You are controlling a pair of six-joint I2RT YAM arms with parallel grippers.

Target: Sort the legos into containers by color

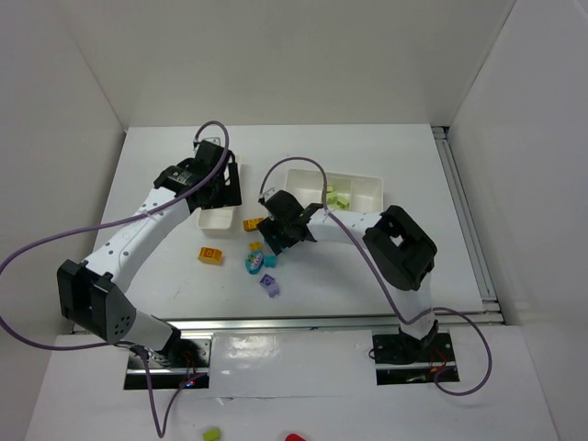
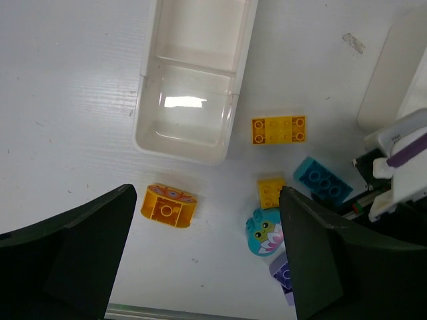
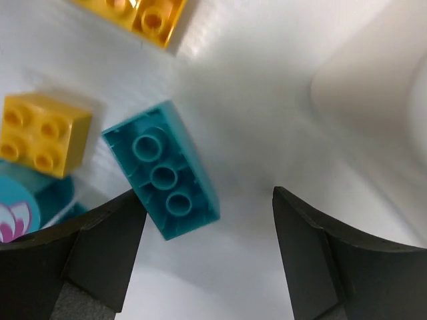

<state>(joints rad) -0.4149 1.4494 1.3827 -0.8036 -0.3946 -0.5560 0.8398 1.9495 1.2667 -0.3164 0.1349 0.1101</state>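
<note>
1. Black and spread wide, the right gripper (image 3: 207, 197) holds nothing. In the right wrist view its two fingers (image 3: 87, 260) fill the lower corners, with a teal brick's lower end between them.
2. The teal brick (image 3: 163, 170) lies on its back with its hollow tubes up. It slants from centre left down to just beside the lower-left finger's tip; whether it touches that finger cannot be told.
3. Left of it sits a small yellow square brick (image 3: 43, 133), studs up, close to the teal brick's upper end. Below that, a teal rounded piece (image 3: 20, 203) peeks in at the left edge. A longer yellow brick (image 3: 143, 17) is cut off by the top edge.
4. The rounded corner of the wider tray (image 3: 373, 73) shows blurred at the upper right.
5. The left gripper (image 2: 207, 193) is likewise wide open and empty, its fingers in the lower corners of the left wrist view, above the table.
6. An orange rounded piece (image 2: 168, 205) lies just right of the lower-left finger. The narrower tray (image 2: 187, 130) fills the upper centre, showing two compartments with glare in the nearer one.
7. A purple piece (image 2: 281, 273) is partly hidden by the lower-right finger and sits just below the teal rounded piece.
8. From overhead, light green bricks (image 1: 340, 197) lie in the wider tray at upper centre, but the compartment cannot be told. The loose bricks cluster mid-frame, just below both trays.
</note>
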